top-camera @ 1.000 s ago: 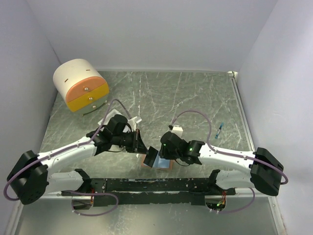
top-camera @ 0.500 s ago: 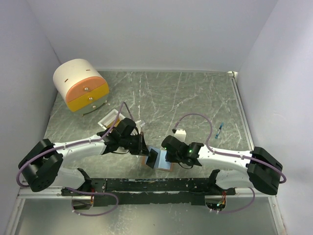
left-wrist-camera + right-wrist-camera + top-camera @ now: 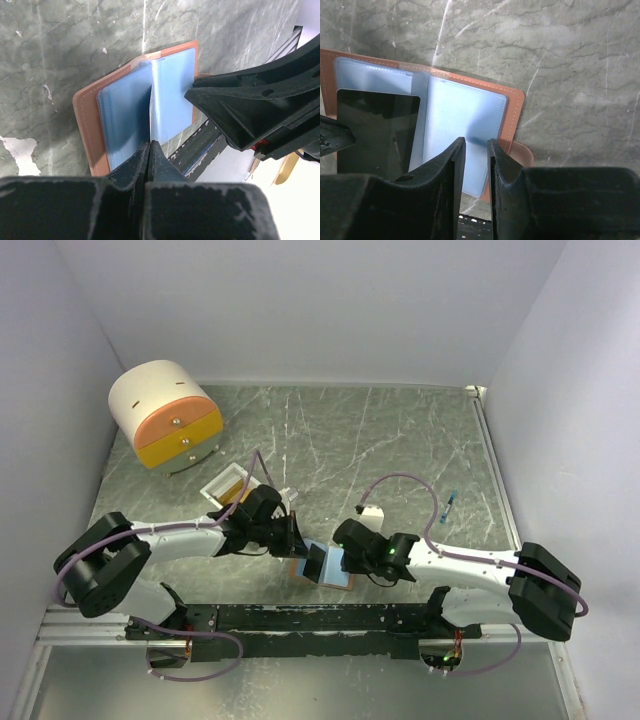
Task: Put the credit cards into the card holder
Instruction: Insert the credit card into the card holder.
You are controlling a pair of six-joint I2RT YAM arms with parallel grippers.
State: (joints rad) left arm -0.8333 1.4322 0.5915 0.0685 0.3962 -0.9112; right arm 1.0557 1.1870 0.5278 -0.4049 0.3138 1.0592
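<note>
Since the earlier frame, the left gripper (image 3: 150,146) has been brought in toward the holder (image 3: 512,102), a white box (image 3: 226,483) formerly hidden beneath that arm has been uncovered, and the right jaws have been narrowed. The left gripper is clenched, and a dark card (image 3: 377,131) is grasped by one edge between its fingers. The card is held tilted over the left blue page of the holder, close to the centre fold. Whether its lower edge has entered a pocket cannot be told. The holder is laid open on the table (image 3: 400,440), near the front edge and between the two grippers, with the blue inside turned upward and the salmon cover showing as a border around it. The right gripper (image 3: 473,143) is released, its jaws set narrowly apart with nothing seen between them. Its tips are placed over the right blue page, and in the left wrist view they are seen meeting that page's outer edge. A round drawer unit (image 3: 165,425) is located at the far left of the table, well apart from the holder.
</note>
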